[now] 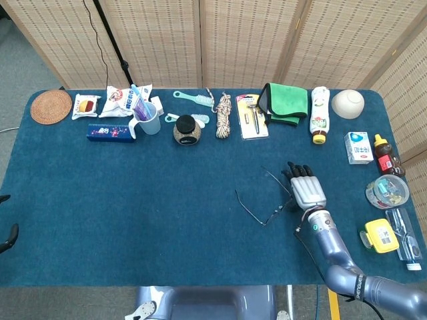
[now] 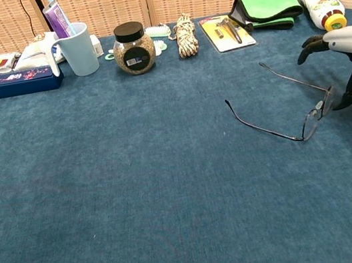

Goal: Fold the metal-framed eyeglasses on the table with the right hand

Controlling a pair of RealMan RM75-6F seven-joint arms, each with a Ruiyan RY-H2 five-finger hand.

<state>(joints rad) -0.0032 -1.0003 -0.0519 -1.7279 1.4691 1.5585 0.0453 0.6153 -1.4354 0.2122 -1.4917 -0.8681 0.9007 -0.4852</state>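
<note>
Right robot hand (image 1: 306,192) beside eyeglasses (image 2: 284,103) | blue cloth table (image 1: 133,200) | wicker screens (image 1: 233,37)

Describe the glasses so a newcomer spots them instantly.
On the blue table, look right of centre, in front of the back row of items. The eyeglasses lie beside the right hand, temples open: the only thin wire frame there.
</note>
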